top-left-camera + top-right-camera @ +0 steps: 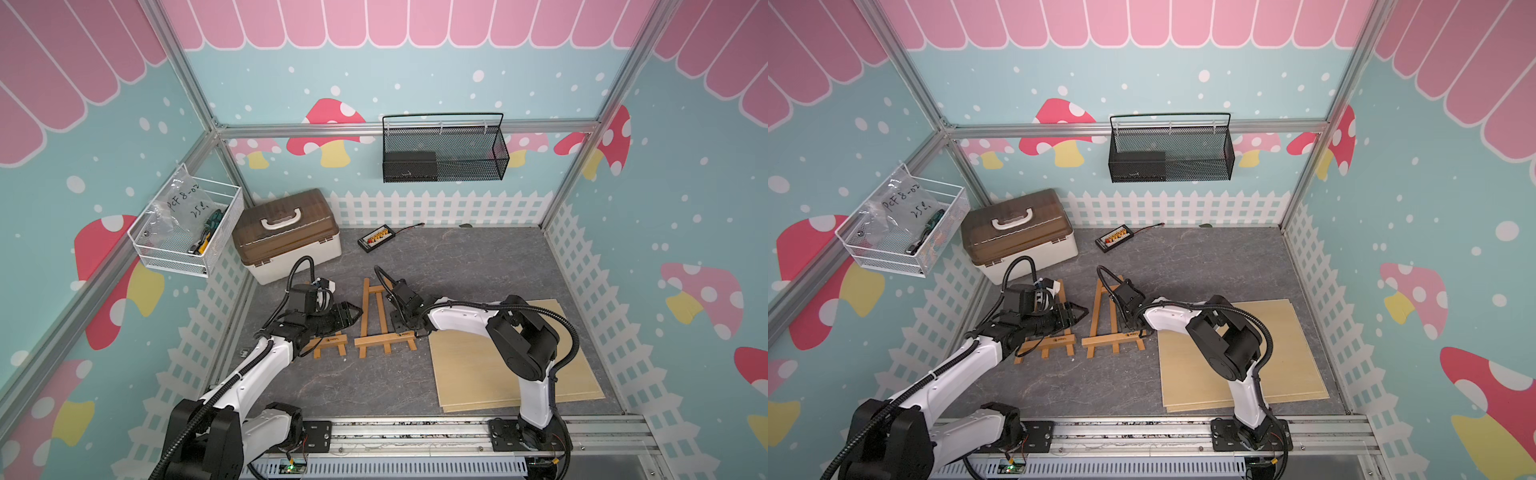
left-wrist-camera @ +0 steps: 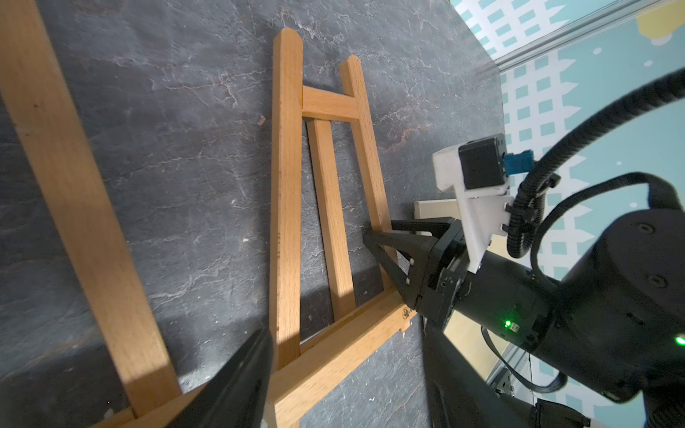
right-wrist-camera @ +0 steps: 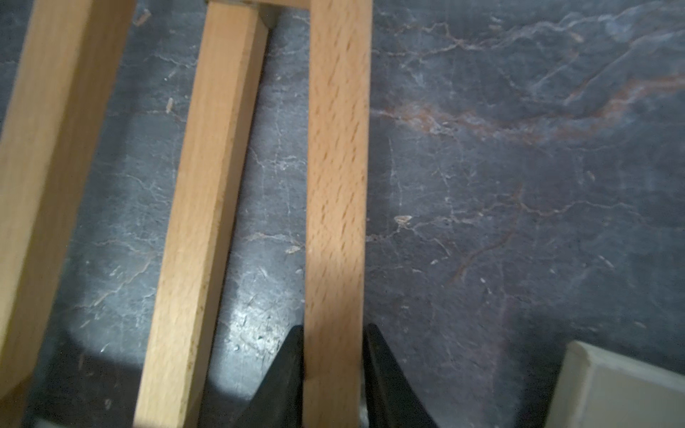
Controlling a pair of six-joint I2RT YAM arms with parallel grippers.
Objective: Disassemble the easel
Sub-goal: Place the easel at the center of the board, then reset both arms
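- Easel (image 1: 365, 316) lies flat on the table (image 1: 478, 266), mid-scene, ledge end toward the robot, still in one piece.
- Right gripper (image 2: 379, 230) comes down over the easel's leg (image 3: 335, 185) on the right arm's side. Its fingers (image 3: 293, 355) sit close against both edges of the leg. I cannot tell whether they pinch it or merely flank it.
- Second easel (image 1: 330, 343) lies flat just beside the first, partly under the left arm.
- Left gripper (image 1: 354, 312) is between the two easels, fingers spread, holding nothing.
- Pale wooden boards (image 1: 478, 374) lie under the right arm.
- Brown-lidded storage box (image 1: 286, 232) and a small black connector board (image 1: 376, 239) sit at the back of the table.
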